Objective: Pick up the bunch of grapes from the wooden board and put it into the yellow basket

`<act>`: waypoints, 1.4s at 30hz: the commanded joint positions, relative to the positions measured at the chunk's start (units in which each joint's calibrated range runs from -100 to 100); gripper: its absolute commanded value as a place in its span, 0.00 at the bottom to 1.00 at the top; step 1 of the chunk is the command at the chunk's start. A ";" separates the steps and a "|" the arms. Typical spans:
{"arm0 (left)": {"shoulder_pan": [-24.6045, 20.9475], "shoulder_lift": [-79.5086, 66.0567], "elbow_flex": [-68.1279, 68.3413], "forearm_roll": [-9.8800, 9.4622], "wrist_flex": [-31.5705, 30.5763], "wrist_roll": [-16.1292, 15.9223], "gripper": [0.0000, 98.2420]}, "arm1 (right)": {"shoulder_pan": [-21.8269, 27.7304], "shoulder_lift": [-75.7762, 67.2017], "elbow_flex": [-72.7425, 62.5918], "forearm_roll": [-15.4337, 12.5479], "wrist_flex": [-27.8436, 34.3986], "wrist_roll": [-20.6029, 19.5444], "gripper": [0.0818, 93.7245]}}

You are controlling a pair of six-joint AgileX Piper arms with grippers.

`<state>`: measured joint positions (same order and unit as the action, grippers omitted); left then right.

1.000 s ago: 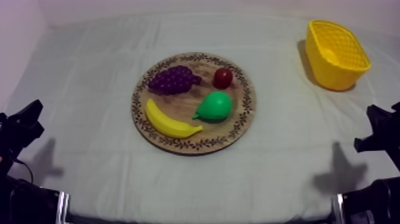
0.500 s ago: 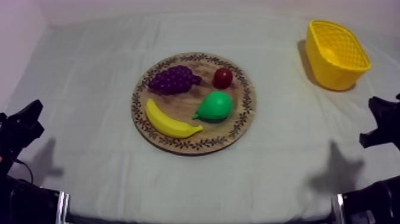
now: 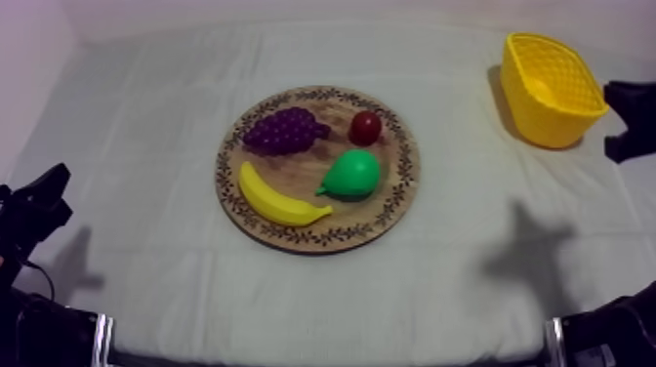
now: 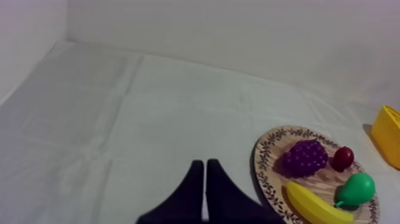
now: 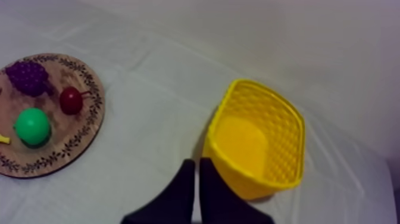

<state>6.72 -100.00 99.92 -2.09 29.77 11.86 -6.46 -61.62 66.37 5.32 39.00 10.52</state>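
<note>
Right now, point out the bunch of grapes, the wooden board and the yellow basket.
bunch of grapes (image 3: 283,131), top view, middle of the cluster.
wooden board (image 3: 406,166), top view, patterned rim beside the pear.
yellow basket (image 3: 549,125), top view, outer wall facing the camera.

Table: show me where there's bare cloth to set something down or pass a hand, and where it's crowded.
Free: the wide cloth left of the board; the strip between board and basket; the cloth on the board's near side. Crowded: the board itself, with grapes, banana, pear and small red fruit close together.
</note>
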 commanded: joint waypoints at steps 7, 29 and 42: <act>-0.03 0.00 -0.03 0.02 0.06 -0.01 0.00 | -4.18 15.62 -10.40 0.57 -1.73 0.54 0.00; -0.03 0.00 -0.03 0.02 0.06 -0.01 0.00 | -13.52 47.06 -34.17 2.25 -6.81 2.73 0.00; -0.03 0.00 -0.03 0.02 0.06 -0.01 0.00 | -19.27 65.27 -55.92 5.65 2.73 2.70 0.00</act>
<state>6.72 -100.00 99.92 -2.09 29.78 11.86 -25.25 0.55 15.17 10.78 39.82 13.16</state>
